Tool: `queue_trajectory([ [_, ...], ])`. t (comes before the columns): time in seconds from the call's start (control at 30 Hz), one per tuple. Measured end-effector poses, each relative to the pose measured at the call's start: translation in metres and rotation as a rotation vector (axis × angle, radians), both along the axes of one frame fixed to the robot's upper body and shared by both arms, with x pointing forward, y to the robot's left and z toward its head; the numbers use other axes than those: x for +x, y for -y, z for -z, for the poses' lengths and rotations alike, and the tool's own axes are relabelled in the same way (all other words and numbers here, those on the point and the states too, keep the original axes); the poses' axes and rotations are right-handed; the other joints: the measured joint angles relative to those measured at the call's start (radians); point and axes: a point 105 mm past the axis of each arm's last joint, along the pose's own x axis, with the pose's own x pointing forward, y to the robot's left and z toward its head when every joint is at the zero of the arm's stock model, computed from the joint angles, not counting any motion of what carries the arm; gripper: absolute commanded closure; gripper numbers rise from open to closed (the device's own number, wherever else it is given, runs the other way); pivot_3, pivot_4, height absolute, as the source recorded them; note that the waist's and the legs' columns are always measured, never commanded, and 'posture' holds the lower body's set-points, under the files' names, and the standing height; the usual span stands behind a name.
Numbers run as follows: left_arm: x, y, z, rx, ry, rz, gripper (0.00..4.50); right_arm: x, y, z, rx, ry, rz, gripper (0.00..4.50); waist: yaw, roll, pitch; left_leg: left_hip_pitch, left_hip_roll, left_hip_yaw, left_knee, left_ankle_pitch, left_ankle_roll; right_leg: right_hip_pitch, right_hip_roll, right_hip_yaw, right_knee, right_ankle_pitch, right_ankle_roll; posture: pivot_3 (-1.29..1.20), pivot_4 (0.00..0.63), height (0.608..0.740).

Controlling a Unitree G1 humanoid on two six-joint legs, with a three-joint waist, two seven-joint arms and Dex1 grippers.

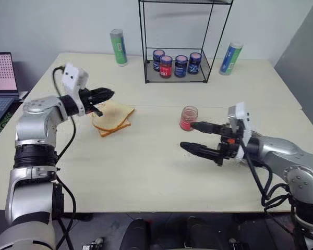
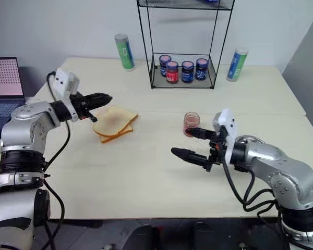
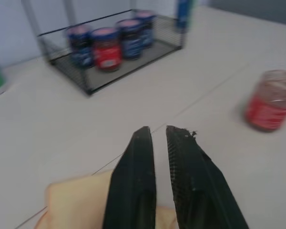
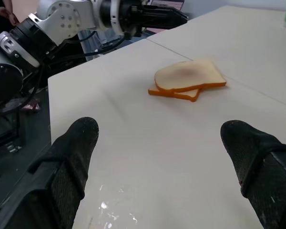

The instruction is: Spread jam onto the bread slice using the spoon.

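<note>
Bread slice [image 2: 116, 121] lies pale on another slice [image 2: 115, 136], just under the left gripper [image 1: 107, 95], whose fingers [image 3: 133, 181] stand nearly together around a slim gap, empty. Right gripper [image 2: 183, 142] is spread wide and holds nothing, its upper finger beside the jam [image 2: 191, 124]. Behind, a wire rack [image 2: 183, 78] holds four lidded jars [image 2: 182, 70], between two tubes [image 2: 124, 51].

text: none readable | jar labels [image 1: 166, 66]: too small | tube labels [image 1: 118, 48]: illegible
</note>
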Motion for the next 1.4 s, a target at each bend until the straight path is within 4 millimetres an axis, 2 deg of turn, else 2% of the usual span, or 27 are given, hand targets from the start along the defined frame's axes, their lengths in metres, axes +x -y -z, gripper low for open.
queue_trajectory([
  [0.03,0.0,-0.008,0.007,-0.019,-0.005,-0.05,3.0,0.002,-0.004,0.0,0.002,0.006,-0.008,0.0,-0.002,0.0,0.0,0.0,0.0,0.0,0.0,0.0,0.0,0.0,0.0,0.0,0.0,0.0,0.0,0.0,0.15,0.74],
  [0.1,-0.002,-0.025,0.033,-0.081,-0.048,-0.17,2.57,0.009,-0.015,-0.001,0.008,0.024,-0.021,0.0,-0.002,-0.001,0.0,-0.002,-0.001,-0.001,0.001,0.0,0.0,-0.001,-0.002,-0.001,0.0,0.0,0.0,0.0,0.15,0.74],
  [0.2,-0.009,-0.036,0.054,-0.13,-0.08,-0.251,1.9,0.015,-0.023,-0.003,0.014,0.044,-0.031,0.0,0.0,-0.001,0.0,-0.002,-0.001,0.0,0.001,0.0,0.0,0.0,-0.002,-0.001,0.0,0.0,0.0,0.0,0.15,0.74],
  [0.23,-0.014,-0.039,0.057,-0.161,-0.082,-0.274,1.76,0.016,-0.026,-0.004,0.016,0.049,-0.042,0.0,0.0,-0.002,0.0,-0.002,-0.001,0.0,0.001,0.0,0.0,0.0,-0.003,-0.001,-0.001,0.0,0.0,0.0,0.15,0.74],
  [0.33,-0.028,-0.031,0.068,-0.308,-0.113,-0.288,1.21,0.017,-0.042,-0.007,0.02,0.074,-0.092,0.0,0.004,-0.002,0.0,-0.002,-0.001,-0.001,0.001,0.0,0.0,0.0,-0.004,-0.002,0.0,0.0,0.0,0.0,0.15,0.74],
  [0.53,-0.045,-0.025,0.084,-0.444,-0.173,-0.335,1.21,0.021,-0.054,-0.009,0.029,0.097,-0.134,0.0,0.006,-0.002,0.0,-0.001,-0.001,-0.001,0.001,0.0,0.0,0.0,-0.004,-0.002,0.001,0.0,0.0,0.0,0.15,0.74],
  [0.73,-0.04,-0.027,0.088,-0.435,-0.177,-0.375,1.21,0.024,-0.057,-0.008,0.029,0.101,-0.145,0.0,0.011,-0.002,0.0,-0.001,-0.001,-0.001,0.001,0.0,0.0,0.0,-0.003,-0.002,0.0,0.001,0.0,0.0,0.15,0.74],
  [0.9,-0.028,-0.022,0.094,-0.418,-0.198,-0.373,1.9,0.023,-0.059,-0.008,0.036,0.1,-0.155,0.0,0.013,-0.002,0.0,-0.001,-0.002,-0.001,0.001,0.0,0.0,0.0,-0.003,-0.002,0.0,0.001,0.0,0.0,0.15,0.74],
  [1.0,-0.022,-0.021,0.098,-0.409,-0.21,-0.364,2.49,0.023,-0.059,-0.008,0.036,0.1,-0.154,0.0,0.013,-0.002,0.0,-0.001,-0.001,-0.001,0.001,0.0,0.0,0.0,-0.003,-0.002,0.0,0.001,0.0,0.0,0.15,0.74],
  [1.13,-0.019,-0.025,0.099,-0.393,-0.207,-0.369,3.52,0.024,-0.058,-0.009,0.038,0.101,-0.149,0.0,0.013,-0.002,0.0,-0.001,-0.001,-0.001,0.001,0.0,0.0,0.0,-0.003,-0.002,0.0,0.001,0.0,0.0,0.15,0.74],
  [1.27,-0.017,-0.025,0.098,-0.377,-0.195,-0.362,4.27,0.025,-0.057,-0.009,0.038,0.102,-0.14,0.0,0.013,-0.002,0.0,-0.001,-0.001,-0.001,0.001,0.0,0.0,0.0,-0.003,-0.002,0.0,0.001,0.0,0.0,0.15,0.74],
  [1.3,-0.017,-0.025,0.098,-0.375,-0.195,-0.362,4.42,0.026,-0.056,-0.009,0.039,0.103,-0.135,0.0,0.013,-0.002,0.0,-0.001,-0.001,-0.001,0.001,0.0,0.0,0.0,-0.003,-0.002,0.0,0.001,0.0,0.0,0.15,0.74],
  [1.4,-0.016,-0.025,0.096,-0.374,-0.193,-0.355,4.47,0.027,-0.054,-0.011,0.043,0.106,-0.121,0.0,0.013,-0.002,0.0,-0.001,-0.001,-0.001,0.001,0.0,0.0,0.0,-0.003,-0.002,0.0,0.001,0.0,0.0,0.15,0.74],
])
